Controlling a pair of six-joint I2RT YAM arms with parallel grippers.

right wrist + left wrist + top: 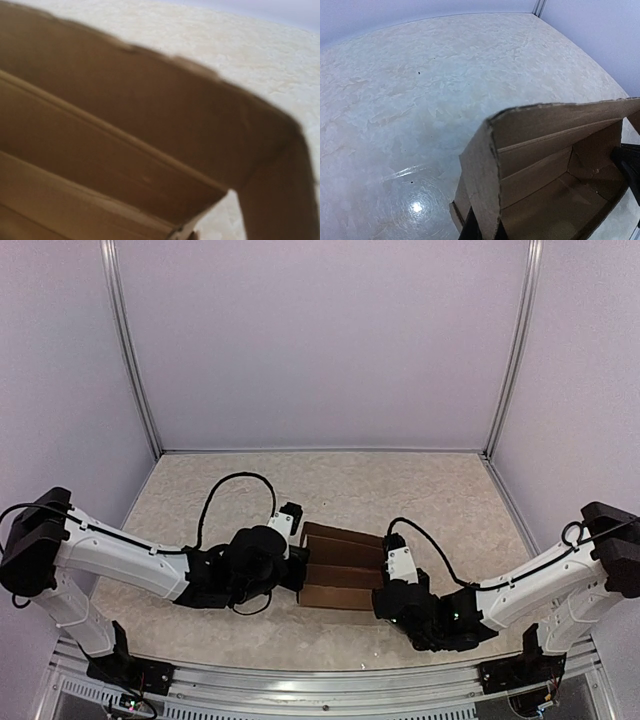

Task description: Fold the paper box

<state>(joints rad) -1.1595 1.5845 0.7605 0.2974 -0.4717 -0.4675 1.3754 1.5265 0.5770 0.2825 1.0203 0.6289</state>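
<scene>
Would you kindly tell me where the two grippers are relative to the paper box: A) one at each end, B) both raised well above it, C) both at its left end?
A: the left gripper is at the left end of the paper box, the right gripper at its right end.

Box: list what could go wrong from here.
1. The left gripper pinches an end wall of the box right at its edge; a pull could tear or crease it.
2. The right gripper sits at the opposite end; opposing pulls might collapse the half-raised walls.
</scene>
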